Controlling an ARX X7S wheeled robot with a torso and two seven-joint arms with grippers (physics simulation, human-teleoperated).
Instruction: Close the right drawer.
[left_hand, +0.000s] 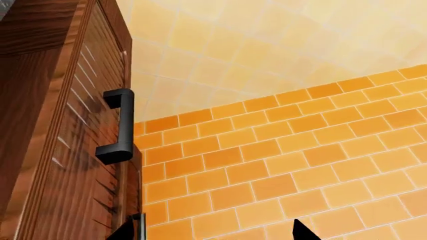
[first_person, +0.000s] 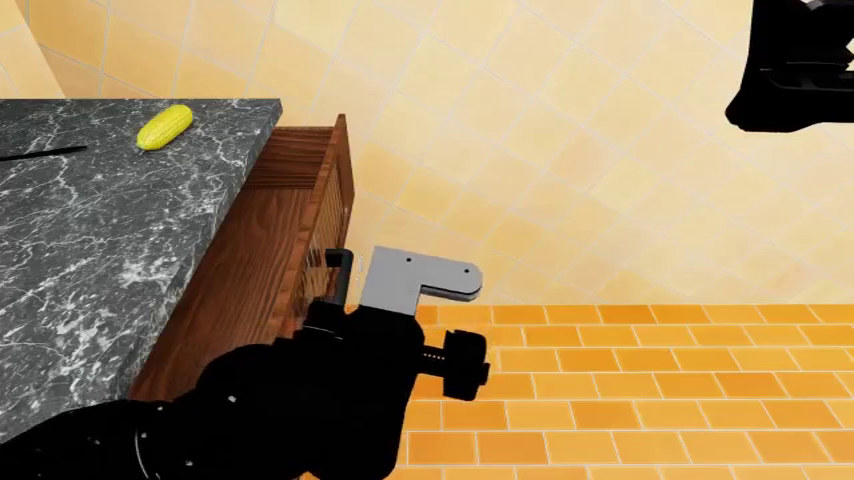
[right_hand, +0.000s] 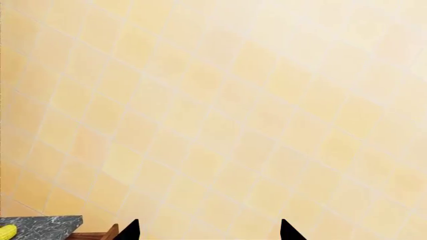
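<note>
Reddish-brown grained wood forms the right drawer (first_person: 274, 250), which stands pulled out from under the bench (first_person: 94, 230) along that bench's right edge, its front panel facing the tiled floor (first_person: 641, 390). Its short black bar handle (left_hand: 119, 126) is mounted on the ribbed front panel, seen close in the left wrist view.

Left tool (left_hand: 213, 231): positioned just beside the drawer front, below the handle in the head view. Two dark fingertips (left_hand: 303, 232) show apart with floor tiles between them, so the jaws stand open and hold nothing; whether one finger touches the panel cannot be told.

Right tool (right_hand: 208, 231): raised well apart from the drawer, its two dark tips spread wide and empty, facing the pale tiled wall (right_hand: 220, 110).

Yellow corn cob (first_person: 164, 127): lies on the grey marble bench top near its far right corner.
</note>
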